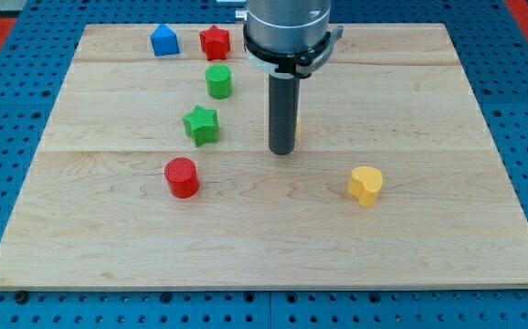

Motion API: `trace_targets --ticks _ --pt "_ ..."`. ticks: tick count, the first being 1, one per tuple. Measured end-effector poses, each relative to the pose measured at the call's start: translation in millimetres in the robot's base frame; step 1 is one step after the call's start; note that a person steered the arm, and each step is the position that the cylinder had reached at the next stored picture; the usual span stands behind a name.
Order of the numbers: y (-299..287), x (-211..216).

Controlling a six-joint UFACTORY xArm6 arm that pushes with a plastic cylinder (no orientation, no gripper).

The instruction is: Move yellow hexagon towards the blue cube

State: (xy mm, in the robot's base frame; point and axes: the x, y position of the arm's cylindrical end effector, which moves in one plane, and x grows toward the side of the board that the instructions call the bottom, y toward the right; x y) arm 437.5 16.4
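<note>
My tip rests on the wooden board near its middle. A yellow block, the yellow hexagon, is almost wholly hidden behind the rod; only a thin yellow sliver shows at the rod's right edge, so its shape cannot be made out. The blue cube sits near the view's top left, far up and left of my tip.
A red star stands just right of the blue cube. A green cylinder and a green star lie left of the rod. A red cylinder is lower left. A yellow heart-shaped block is lower right.
</note>
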Motion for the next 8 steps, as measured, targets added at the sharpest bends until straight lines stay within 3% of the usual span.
trace_targets --ticks 2,4,7,8 --pt "-2 -46" --pt "-2 -55" --pt "-1 -101" --pt "-4 -96"
